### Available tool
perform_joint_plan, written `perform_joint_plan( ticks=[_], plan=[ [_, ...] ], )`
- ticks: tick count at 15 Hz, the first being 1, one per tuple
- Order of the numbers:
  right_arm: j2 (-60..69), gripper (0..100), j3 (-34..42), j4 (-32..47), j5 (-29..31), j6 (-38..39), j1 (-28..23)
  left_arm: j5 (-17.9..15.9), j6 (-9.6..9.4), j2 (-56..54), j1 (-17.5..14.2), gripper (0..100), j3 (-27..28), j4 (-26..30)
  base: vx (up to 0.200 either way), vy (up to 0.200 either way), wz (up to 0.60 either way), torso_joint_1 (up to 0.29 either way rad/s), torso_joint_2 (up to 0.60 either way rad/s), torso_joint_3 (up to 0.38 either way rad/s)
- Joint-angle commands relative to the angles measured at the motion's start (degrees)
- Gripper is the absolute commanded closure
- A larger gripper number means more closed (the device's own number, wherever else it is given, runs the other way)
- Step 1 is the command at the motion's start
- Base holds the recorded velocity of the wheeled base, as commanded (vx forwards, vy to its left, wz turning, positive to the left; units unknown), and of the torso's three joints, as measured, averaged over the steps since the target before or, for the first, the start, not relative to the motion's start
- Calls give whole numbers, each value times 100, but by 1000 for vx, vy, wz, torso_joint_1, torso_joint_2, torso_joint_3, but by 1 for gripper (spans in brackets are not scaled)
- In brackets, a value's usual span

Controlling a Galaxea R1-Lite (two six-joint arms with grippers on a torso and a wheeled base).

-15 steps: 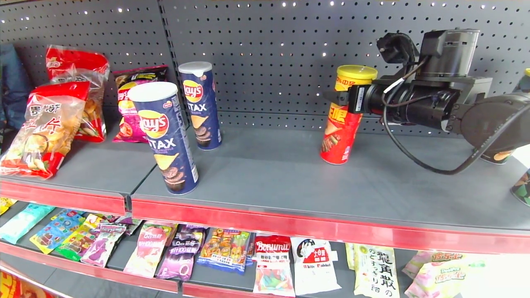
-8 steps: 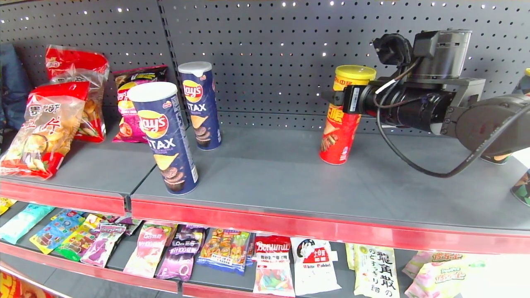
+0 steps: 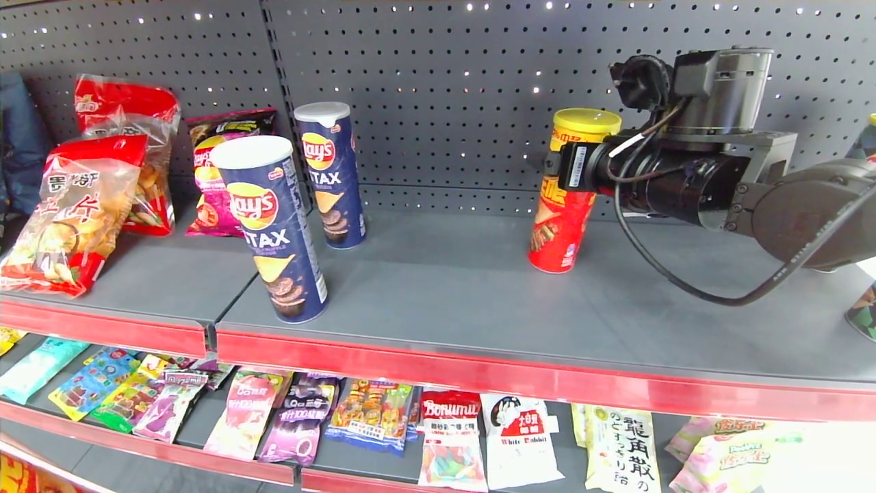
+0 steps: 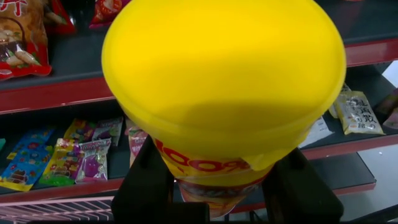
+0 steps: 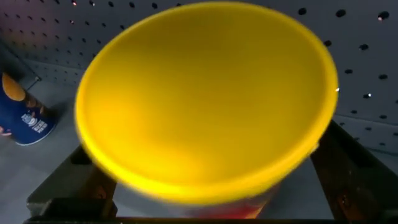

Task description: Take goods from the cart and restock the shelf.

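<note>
Red-bodied and yellow-lidded, the shelf can [image 3: 561, 219] stands on the grey upper shelf [image 3: 445, 287], toward the right and close to the pegboard wall [image 3: 445, 89]. The right claw [image 3: 558, 164] reaches in from the right and straddles the can's upper part, just under the lid. In the right wrist view the lid of the shelf can [image 5: 205, 106] sits in the middle of the right claw [image 5: 208, 180]. That claw is open and not gripping the can.

The left claw [image 4: 217, 193] is closed on a carried can [image 4: 224, 81] of the same kind, clasping its red body below the yellow lid, in front of the shelf's red edge strips.

Over the last second the right arm has slid a little to the left, while the shelf can has kept its place and everything else is unchanged.

The shelf can's label carries large yellow characters and a picture of crisps. Two dark blue cans with white lids, the near blue can [image 3: 270, 226] and the far blue can [image 3: 332, 174], stand to the left, each with a round red-and-yellow emblem. Farther left lie a red snack bag [image 3: 75, 205] and a magenta bag [image 3: 222, 171]. Printed sachets [image 3: 369, 411] line the lower shelf.
</note>
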State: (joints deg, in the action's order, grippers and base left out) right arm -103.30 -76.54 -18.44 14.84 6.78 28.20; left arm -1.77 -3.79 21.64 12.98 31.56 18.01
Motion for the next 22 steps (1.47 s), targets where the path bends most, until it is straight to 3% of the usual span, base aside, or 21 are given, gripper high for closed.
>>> perform_joint_plan(
  ticks=[1,10,11,17,20,22],
  plan=[
    [100,0,140,-1,81,-1,54,1,1,-2,2,100,-1,1,0,0,0,0,0,0],
    [56,0,175,-1,345,8,28,10,1,-11,2,100,-10,1,0,0,0,0,0,0],
    [38,100,184,-10,345,8,28,10,1,-11,2,100,-27,1,0,0,0,0,0,0],
    [117,100,263,8,90,-10,63,10,1,-37,2,100,-62,1,0,0,0,0,0,0],
    [566,100,289,43,-1132,-256,63,10,1,-90,2,100,-71,1,0,0,0,0,0,0],
    [838,100,342,60,-1747,-924,2,1,1,-81,2,100,-71,1,0,0,0,0,0,0]
  ],
)
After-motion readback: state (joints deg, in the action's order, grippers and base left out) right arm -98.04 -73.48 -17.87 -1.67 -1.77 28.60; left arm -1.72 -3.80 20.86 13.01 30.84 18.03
